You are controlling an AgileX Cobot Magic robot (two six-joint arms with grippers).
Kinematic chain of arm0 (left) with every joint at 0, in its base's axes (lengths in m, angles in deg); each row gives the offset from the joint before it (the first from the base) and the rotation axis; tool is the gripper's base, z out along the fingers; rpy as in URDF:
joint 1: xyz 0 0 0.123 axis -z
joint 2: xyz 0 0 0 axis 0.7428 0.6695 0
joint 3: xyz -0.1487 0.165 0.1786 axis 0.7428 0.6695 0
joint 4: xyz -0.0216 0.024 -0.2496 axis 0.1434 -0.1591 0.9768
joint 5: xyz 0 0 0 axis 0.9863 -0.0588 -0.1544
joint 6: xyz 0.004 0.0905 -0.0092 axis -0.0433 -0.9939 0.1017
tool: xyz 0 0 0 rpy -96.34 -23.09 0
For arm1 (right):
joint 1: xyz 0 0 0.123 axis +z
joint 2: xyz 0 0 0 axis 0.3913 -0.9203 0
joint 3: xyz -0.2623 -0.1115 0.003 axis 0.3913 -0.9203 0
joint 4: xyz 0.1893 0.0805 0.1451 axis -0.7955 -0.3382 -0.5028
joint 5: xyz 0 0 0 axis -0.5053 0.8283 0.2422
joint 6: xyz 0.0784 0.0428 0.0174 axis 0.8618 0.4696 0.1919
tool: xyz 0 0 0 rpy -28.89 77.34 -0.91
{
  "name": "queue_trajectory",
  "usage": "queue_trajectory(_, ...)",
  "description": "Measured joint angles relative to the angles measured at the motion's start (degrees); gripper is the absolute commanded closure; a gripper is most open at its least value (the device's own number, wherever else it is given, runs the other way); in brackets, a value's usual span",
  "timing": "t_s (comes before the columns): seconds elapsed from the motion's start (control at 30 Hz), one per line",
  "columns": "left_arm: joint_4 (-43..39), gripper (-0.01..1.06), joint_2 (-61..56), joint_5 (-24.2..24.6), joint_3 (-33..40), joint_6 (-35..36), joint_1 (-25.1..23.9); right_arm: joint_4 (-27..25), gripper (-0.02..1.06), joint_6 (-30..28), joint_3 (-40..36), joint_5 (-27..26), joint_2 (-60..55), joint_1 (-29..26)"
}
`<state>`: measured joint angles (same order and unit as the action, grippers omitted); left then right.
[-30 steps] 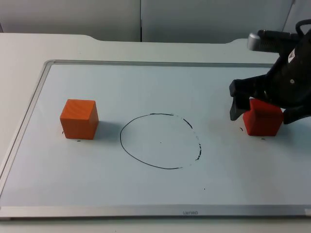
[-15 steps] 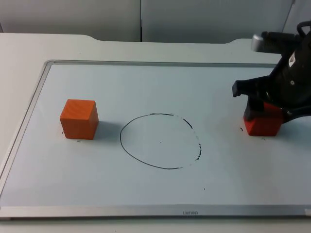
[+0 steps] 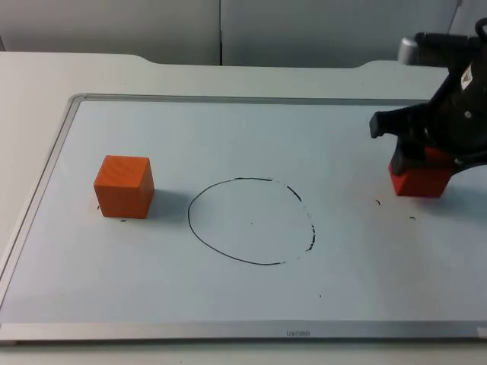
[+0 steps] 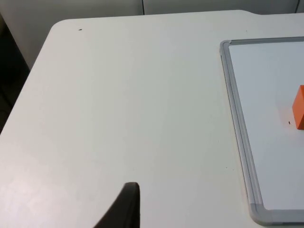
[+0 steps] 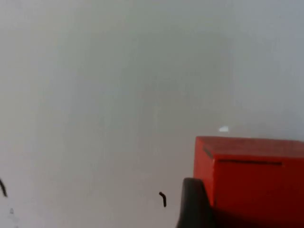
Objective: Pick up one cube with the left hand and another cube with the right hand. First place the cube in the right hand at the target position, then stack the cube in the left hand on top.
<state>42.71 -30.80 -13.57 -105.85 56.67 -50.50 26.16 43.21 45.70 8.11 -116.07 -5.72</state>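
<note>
Red cube (image 3: 417, 180) is being gripped by the right end effector (image 3: 426, 163) and lifted off the surface, ready for the circle (image 3: 251, 221).

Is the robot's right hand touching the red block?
Touching. In the top view the right gripper sits clamped over the red cube, which is lifted off its marks. In the right wrist view a black fingertip presses against the cube's side.
</note>
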Motion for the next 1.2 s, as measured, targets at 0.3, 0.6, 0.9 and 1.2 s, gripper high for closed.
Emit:
queue_trajectory(0.3, 9.8, 0.0, 6.94, 0.21, -3.36, -1.16, 0.0, 1.13, 1.05, -8.57, 0.0, 9.04, 17.19, 0.0)
queue_trajectory(0.6, 28.94, 0.01, 24.47, -7.74, -10.91, -13.98, 0.0, 4.24, 1.05, -9.45, -5.5, 11.79, 36.5, 0.0)
queue_trajectory(0.9, 43.46, 0.01, 44.91, -9.18, -17.07, -27.55, 0.0, 4.94, 1.05, -9.45, -10.39, 12.99, 48.3, 0.0)
queue_trajectory(1.2, 46.83, 0.01, 64.1, -10.75, -20.75, -33.72, 1.97, 6.02, 1.05, -9.34, -10.82, 14.97, 49.51, 0.0)
